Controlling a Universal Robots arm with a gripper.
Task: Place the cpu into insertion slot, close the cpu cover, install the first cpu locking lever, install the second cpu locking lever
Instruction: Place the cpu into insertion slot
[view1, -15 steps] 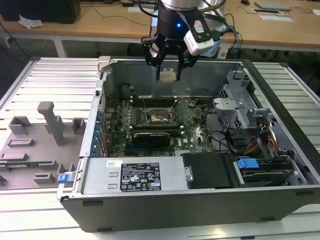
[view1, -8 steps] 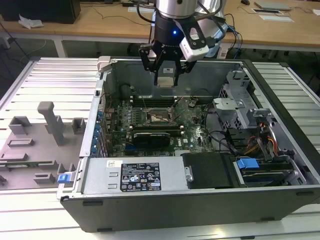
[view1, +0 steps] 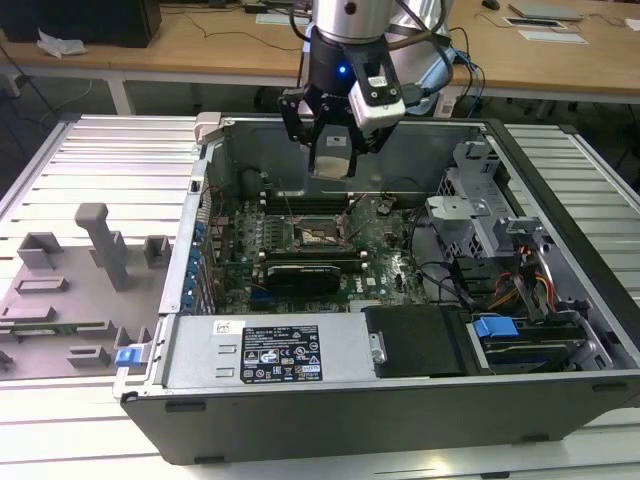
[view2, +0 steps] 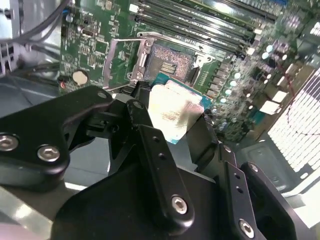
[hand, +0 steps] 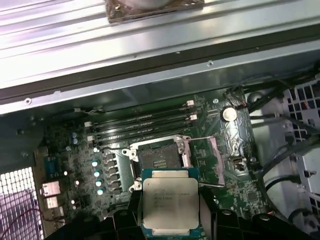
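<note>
Exterior view: gripper is seen hung inside the open computer case, above the board & near the socket. Fingers are pinched on the chip by two opposite edges, as seen in both wrist views. Top & underside are thus left untouched, prob. to spare the contacts & keep the chip flat for a straight drop. Chip is held level in the air, clear of the board. It is judged close to the socket but not lowered into it; nothing is seated yet. Cover is swung open to one side, w/ a thin lever wire raised by it, so the socket's contact field is left bare to take the chip. Chip's look: flat square, dull silver lid w/ faint print, thin blue-green rim shown round the lid. Glare is thrown off the lid in the second wrist view. Size is judged approx. a match for the socket opening.
</note>
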